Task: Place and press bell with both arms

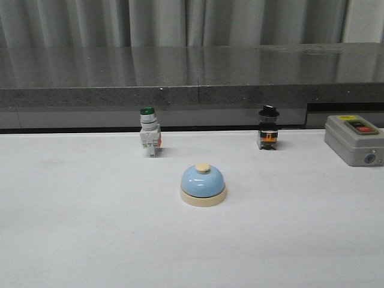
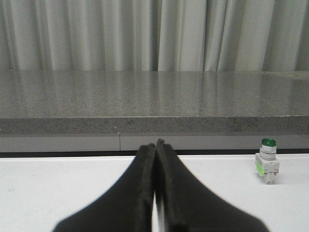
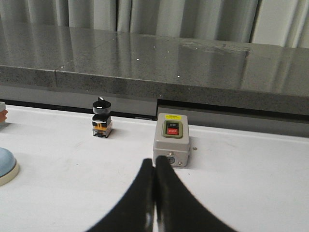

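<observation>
Left end effector (image 2: 155, 193): fingers pressed together, holding nothing. Right end effector (image 3: 154, 198): same, together and empty. Neither shows in the front view. We see the bell (image 1: 203, 185) upright near mid-bench (image 1: 72, 240), free, well apart from both arms. Behind it: green-capped switch (image 1: 149, 139), black-knob selector (image 1: 268, 127), grey box with red button (image 1: 355, 139) at far right. We judge nothing started yet; next needs one end effector opening and reaching for the bell's base, the other pressing its cream button. No containers in view.
</observation>
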`<state>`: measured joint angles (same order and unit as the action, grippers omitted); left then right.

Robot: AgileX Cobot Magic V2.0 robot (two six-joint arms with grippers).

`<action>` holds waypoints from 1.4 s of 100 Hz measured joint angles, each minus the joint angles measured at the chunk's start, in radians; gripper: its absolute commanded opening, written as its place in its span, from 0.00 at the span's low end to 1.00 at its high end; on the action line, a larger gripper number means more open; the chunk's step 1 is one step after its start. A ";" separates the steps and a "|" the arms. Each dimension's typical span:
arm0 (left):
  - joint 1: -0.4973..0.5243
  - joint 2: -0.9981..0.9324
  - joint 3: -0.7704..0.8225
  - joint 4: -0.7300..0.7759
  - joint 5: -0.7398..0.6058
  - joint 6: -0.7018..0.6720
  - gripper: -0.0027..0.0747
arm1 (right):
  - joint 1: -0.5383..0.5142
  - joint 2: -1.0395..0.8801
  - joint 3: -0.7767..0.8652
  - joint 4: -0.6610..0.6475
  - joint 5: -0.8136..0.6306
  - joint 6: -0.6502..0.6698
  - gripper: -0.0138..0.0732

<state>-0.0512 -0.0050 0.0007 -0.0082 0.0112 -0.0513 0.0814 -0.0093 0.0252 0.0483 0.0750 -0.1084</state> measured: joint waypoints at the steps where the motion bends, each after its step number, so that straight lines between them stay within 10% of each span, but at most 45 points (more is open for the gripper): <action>1: 0.000 0.000 0.000 0.000 0.000 0.000 0.01 | 0.000 0.000 0.000 0.000 0.000 0.000 0.09; 140: 0.000 0.000 0.000 0.000 -0.002 0.000 0.01 | 0.000 0.000 -0.072 0.079 -0.107 0.000 0.09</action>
<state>-0.0512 -0.0050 0.0007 -0.0082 0.0092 -0.0513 0.0814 -0.0093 -0.0465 0.1272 -0.0319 -0.1084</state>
